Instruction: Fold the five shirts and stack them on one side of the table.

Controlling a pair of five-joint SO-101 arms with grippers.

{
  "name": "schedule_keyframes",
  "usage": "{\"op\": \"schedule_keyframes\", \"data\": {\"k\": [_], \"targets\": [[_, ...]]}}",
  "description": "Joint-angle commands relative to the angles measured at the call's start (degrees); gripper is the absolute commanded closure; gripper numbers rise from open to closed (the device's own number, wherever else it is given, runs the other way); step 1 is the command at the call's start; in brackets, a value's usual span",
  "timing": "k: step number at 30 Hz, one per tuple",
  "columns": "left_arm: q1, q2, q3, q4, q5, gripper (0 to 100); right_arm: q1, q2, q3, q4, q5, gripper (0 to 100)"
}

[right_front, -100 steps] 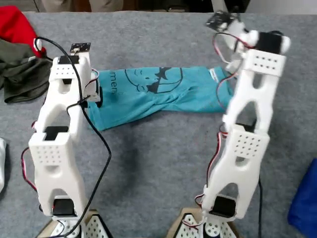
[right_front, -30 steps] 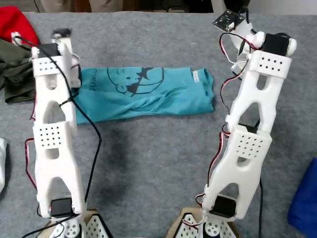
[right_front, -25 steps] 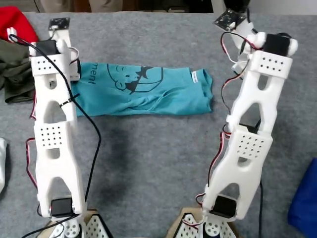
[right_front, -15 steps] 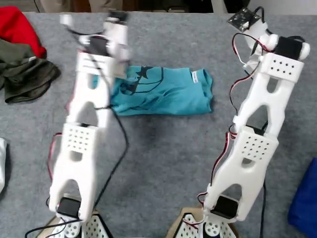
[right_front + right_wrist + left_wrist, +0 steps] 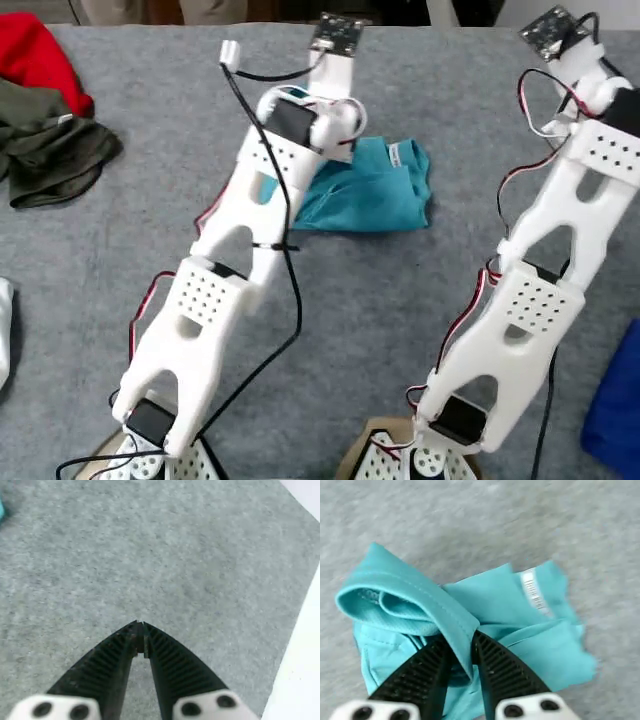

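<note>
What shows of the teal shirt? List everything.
The teal shirt is soft-looking fabric, folded over itself into a rumpled bundle on the grey table, toward its far side. A white label shows near one edge. The left gripper pinches a stitched hem fold, which looks raised above the rest.

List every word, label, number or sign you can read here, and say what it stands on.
White tag on the teal shirt: printed lines, too blurred to read.
Circuit board at the wrist of the arm above the shirt: markings too small to read.
No text in these views is legible.
</note>
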Motion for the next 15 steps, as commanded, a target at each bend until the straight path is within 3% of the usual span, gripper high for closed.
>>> {"op": "schedule_keyframes", "data": {"k": [1, 15], "targets": [[3.25, -4.0, -1.58, -3.69, 1.85, 98, 1.1, -4.97, -2.86, -1.14, 0.62, 99.4], [10.02, -4.26, 6.15, -11.78, 3.96, 98, 2.15, -4.97, -2.59, -2.02, 1.58, 99.4]]}}
